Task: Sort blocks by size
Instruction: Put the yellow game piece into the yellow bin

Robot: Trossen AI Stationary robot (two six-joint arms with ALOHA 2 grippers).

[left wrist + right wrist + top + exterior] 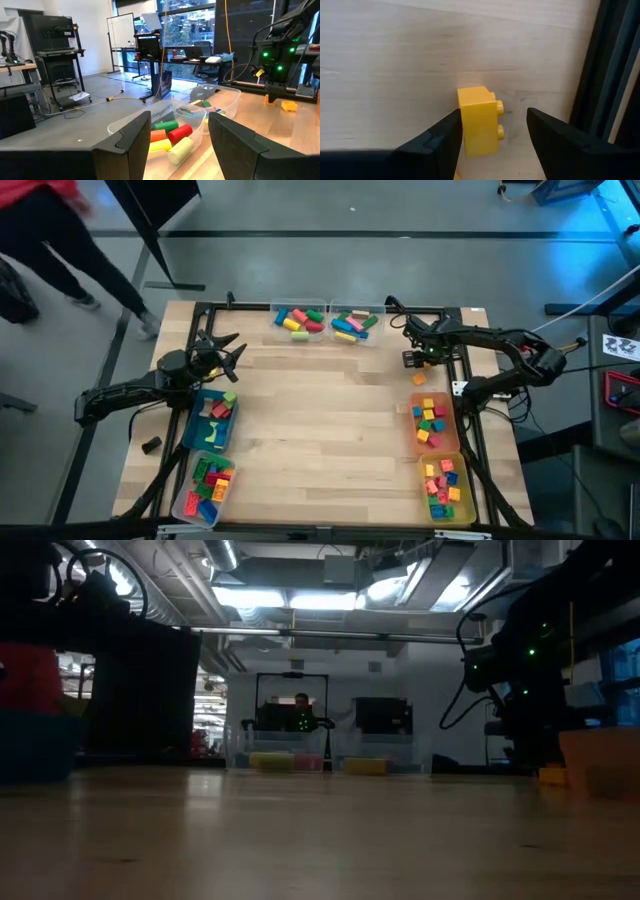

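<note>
Now the right pincer [490, 132] hangs spread around a yellow block [479, 120] lying on the tabletop [395, 55]; the left pincer [180, 142] waits spread.

**Pale wood, glossy plastic, matt black fingers**

The tabletop [395, 55] is pale wood with fine grain and a smooth, faintly satin face. On it a yellow block [477, 121] is glossy moulded plastic with rounded studs. The right gripper's fingers [432, 142] look matt dark plastic. At the tabletop's 12 o'clock edge, clear bins [215, 100] are thin, shiny, see-through plastic holding smooth, glossy blocks [172, 136].
</note>
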